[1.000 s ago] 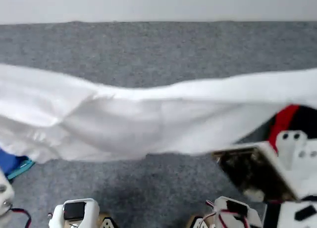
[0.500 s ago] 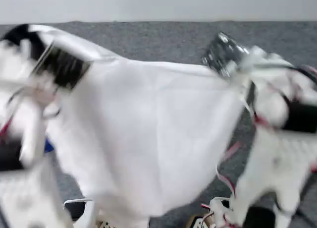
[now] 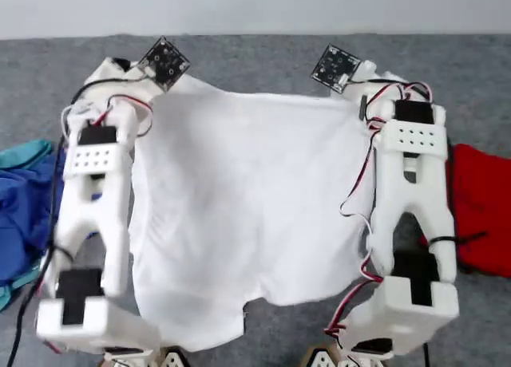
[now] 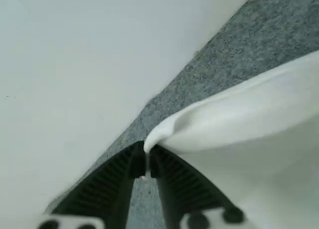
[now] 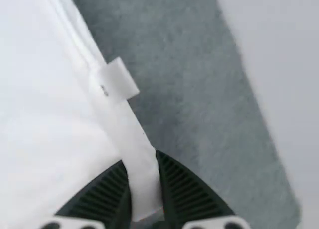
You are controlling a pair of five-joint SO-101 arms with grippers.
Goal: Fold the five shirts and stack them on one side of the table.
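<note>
shirt [image 3: 239, 207] lies spread between left claw [image 4: 146, 157] and right claw [image 5: 141, 164], both clamped on its edge.

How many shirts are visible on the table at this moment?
3: white shirt spread in the middle, blue shirt at the left edge with teal cloth that may be another, red shirt at the right edge.

The grey, felt-like desk [image 3: 255, 64] carries a white shirt [image 3: 247, 215] spread across its middle. At the 9 o'clock edge lies a crumpled blue shirt [image 3: 24, 199], touching a teal cloth [image 3: 28, 153]. At 3 o'clock lies a red shirt [image 3: 479, 199].
</note>
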